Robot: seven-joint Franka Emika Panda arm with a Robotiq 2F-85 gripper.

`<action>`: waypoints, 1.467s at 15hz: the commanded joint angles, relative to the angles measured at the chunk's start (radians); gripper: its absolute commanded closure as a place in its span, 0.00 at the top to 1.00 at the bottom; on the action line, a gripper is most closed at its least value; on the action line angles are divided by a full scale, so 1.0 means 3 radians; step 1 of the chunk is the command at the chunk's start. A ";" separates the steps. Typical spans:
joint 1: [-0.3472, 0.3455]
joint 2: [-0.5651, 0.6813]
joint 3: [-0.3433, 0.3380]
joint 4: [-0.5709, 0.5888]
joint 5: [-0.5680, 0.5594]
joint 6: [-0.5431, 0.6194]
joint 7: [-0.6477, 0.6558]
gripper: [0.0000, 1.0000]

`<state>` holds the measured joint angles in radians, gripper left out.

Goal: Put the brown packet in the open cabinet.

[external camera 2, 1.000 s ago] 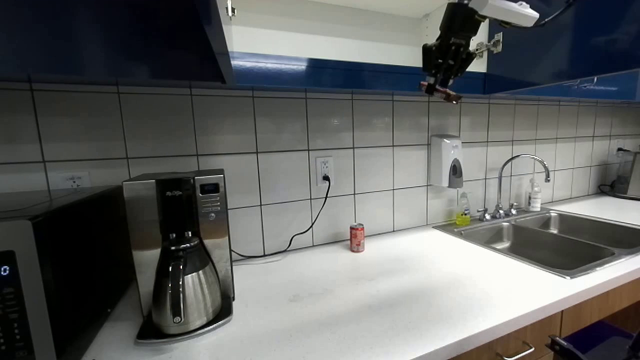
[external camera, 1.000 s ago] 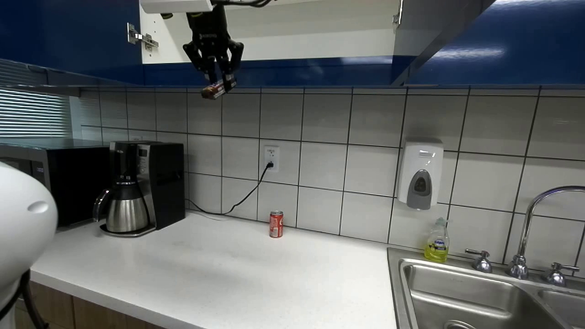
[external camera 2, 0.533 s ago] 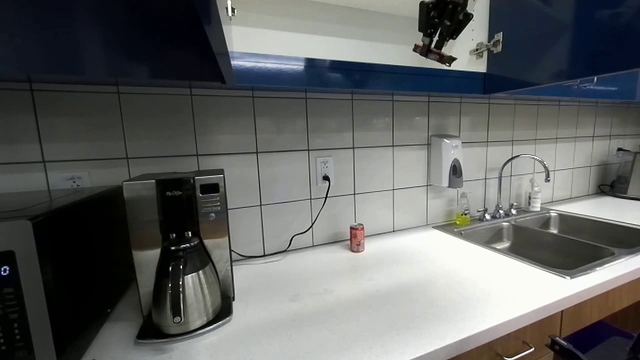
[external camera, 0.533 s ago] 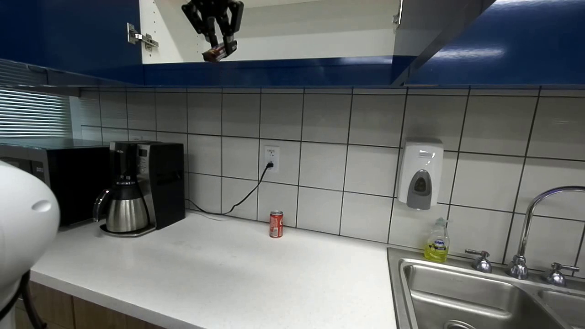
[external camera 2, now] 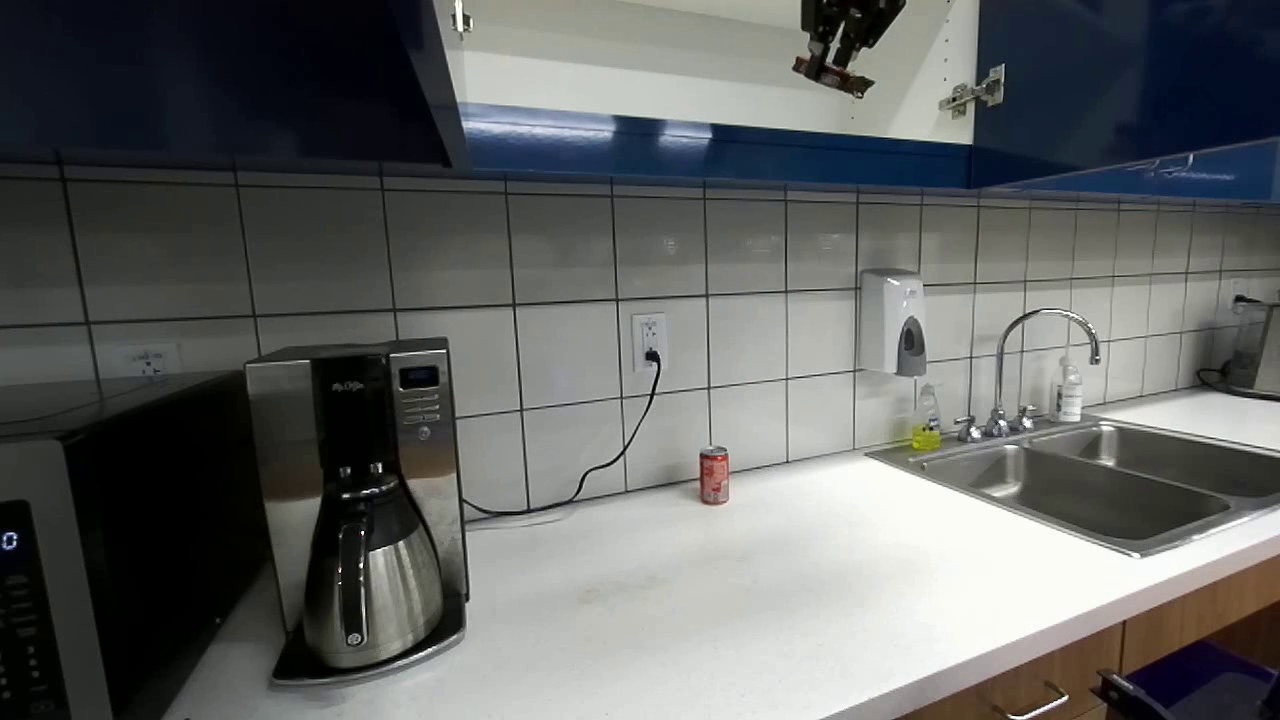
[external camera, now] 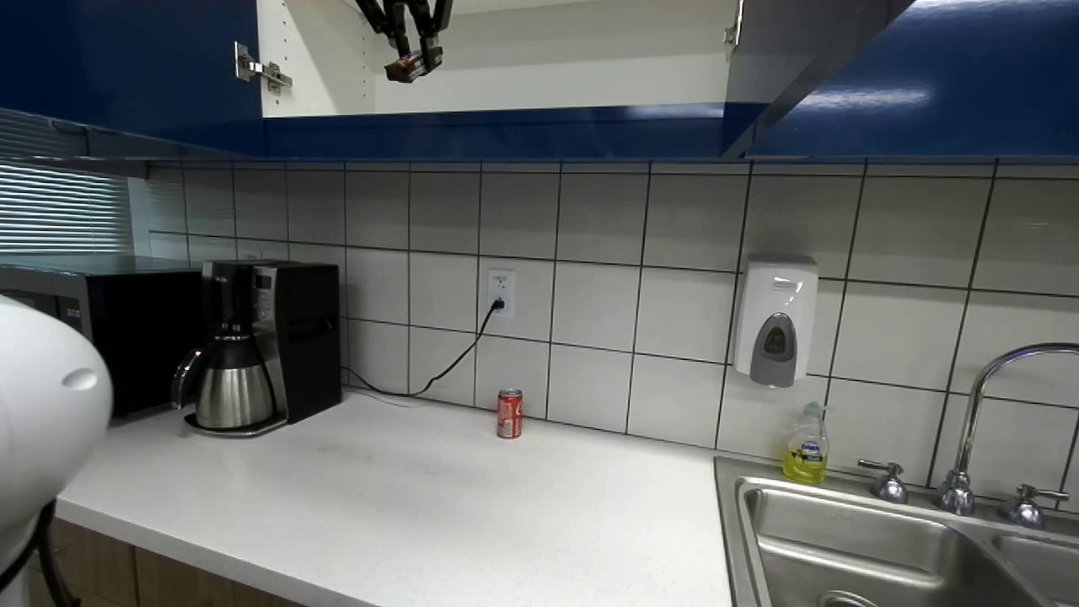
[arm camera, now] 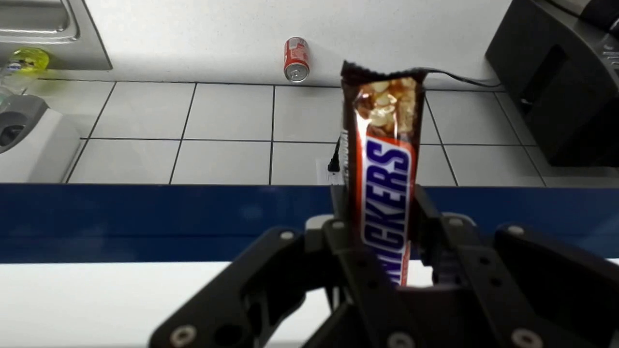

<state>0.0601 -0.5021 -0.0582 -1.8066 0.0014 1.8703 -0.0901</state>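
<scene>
1. The brown packet (external camera: pixel 406 69) is at 11 o'clock from the middle of an exterior view, seen against the white interior of the open cabinet (external camera: pixel 582 67), which lies at 12 o'clock; a blue door (external camera: pixel 143 67) stands swung out at 10 o'clock. Whether the packet is past the cabinet's front edge, I cannot tell.
2. White counter (external camera: pixel 405 506), spreading around 7 o'clock.
3. Steel sink (external camera: pixel 843 539), at 4 o'clock, set into the counter.
4. Black microwave (external camera: pixel 152 346), at 9 o'clock.
5. Coffee maker (external camera: pixel 308 337), also toward 9 o'clock, just beside the microwave, a steel carafe (external camera: pixel 234 392) on its base.
6. Soap dispenser (external camera: pixel 775 320), on the tiled wall (external camera: pixel 594 211) at 3 o'clock.
7. The gripper (arm camera: pixel 379 208), on the 6 o'clock side of the wrist view, its fingers (arm camera: pixel 425 212) clamped on the packet from both sides.
8. Yellow dish soap bottle (external camera: pixel 806 459), at 4 o'clock, by the sink's back rim.
9. Red can (external camera: pixel 509 413), upright on the counter at 6 o'clock, near the wall.
10. The packet, in the wrist view, runs roughly from 6 to 12 o'clock, crimped end at 12, its SNICKERS label facing the camera.
</scene>
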 commanded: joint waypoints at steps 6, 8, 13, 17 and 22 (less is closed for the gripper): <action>-0.0048 0.0886 0.0075 0.1205 0.0064 -0.0510 0.0042 0.08; -0.0057 0.1060 0.0084 0.1421 0.0051 -0.0550 0.0071 0.08; -0.0072 0.1432 0.0096 0.1867 0.0014 -0.0592 0.0146 0.08; -0.0026 0.1665 0.0027 0.2152 -0.0001 -0.0649 0.0194 0.08; -0.0025 0.1930 0.0001 0.2465 -0.0030 -0.0732 0.0251 0.08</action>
<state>0.0555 0.0106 -0.0548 -1.1739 0.0024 1.7017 -0.0425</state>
